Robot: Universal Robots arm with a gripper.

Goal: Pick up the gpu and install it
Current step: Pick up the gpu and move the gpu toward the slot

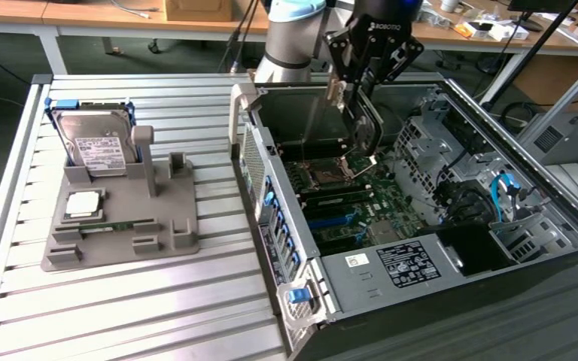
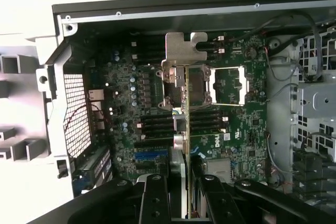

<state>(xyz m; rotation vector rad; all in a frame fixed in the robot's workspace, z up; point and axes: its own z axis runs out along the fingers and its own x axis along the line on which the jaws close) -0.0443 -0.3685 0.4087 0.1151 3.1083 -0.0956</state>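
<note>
A slatted aluminium table [image 1: 118, 316] carries two things. An open computer case [image 1: 369, 289] lies on its side directly beneath the gripper [image 1: 354, 105]. A grey moulded parts holder [image 1: 174, 207] sits flat on the slats, well apart from the gripper toward the exterior view's left, just beside the case.

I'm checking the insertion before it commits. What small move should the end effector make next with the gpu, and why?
Probably a quarter turn to line the gpu up over its slot, card kept upright. The end effector grips the gpu edge-down above the motherboard inside the open case, not yet seated in a slot.
</note>
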